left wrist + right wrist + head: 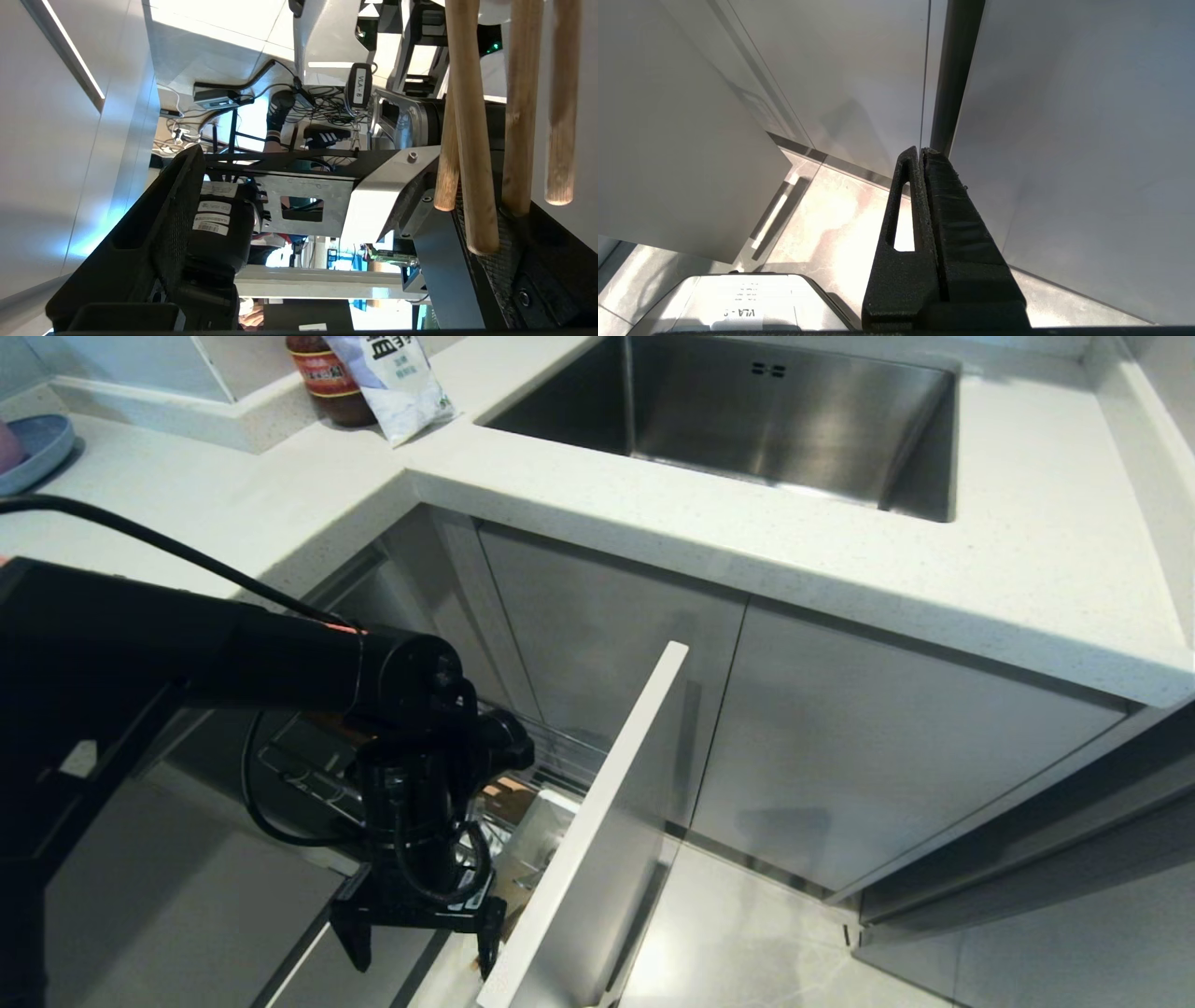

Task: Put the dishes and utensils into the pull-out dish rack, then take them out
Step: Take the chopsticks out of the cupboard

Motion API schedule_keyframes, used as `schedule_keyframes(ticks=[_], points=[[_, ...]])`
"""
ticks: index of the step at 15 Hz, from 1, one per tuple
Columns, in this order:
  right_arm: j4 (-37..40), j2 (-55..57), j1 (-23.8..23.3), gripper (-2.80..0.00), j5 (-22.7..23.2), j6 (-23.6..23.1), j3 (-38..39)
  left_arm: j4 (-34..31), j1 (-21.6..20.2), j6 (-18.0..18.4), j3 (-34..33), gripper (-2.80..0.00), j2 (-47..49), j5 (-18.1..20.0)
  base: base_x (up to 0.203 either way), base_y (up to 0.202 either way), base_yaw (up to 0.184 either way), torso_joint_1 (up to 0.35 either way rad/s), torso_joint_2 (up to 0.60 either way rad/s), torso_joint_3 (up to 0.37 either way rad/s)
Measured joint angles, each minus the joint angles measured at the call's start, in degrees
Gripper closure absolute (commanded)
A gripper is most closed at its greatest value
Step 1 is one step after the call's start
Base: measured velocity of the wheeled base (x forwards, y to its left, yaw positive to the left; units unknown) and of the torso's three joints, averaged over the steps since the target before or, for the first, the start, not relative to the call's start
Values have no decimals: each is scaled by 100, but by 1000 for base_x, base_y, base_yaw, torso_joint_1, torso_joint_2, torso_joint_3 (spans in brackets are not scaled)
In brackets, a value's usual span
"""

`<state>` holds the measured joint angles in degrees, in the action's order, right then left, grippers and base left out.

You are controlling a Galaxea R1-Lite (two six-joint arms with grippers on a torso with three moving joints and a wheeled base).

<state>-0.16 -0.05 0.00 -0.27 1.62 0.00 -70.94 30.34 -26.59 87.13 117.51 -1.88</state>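
Left gripper [422, 947] | held wide open, nothing gripped, lowered into the dish rack [551, 756] beside its front panel [597, 821] | wooden pegs [472, 140], possibly plate dividers, seen against one finger | right gripper [924, 196] parked closed.

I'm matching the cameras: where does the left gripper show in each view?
Head: left gripper open, low, beside the front panel.
Left wrist: its fingers flank the middle.
Right wrist: not in it.
Landmark: front panel, in head and right wrist views.
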Motion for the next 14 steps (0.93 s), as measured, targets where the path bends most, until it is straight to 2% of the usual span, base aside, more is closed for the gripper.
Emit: schedule_keyframes(ticks=[14], points=[[0,0,0,0,0,-2,0,47,-195,189,90,-280,414,51,0,0,0,0,0,0]])
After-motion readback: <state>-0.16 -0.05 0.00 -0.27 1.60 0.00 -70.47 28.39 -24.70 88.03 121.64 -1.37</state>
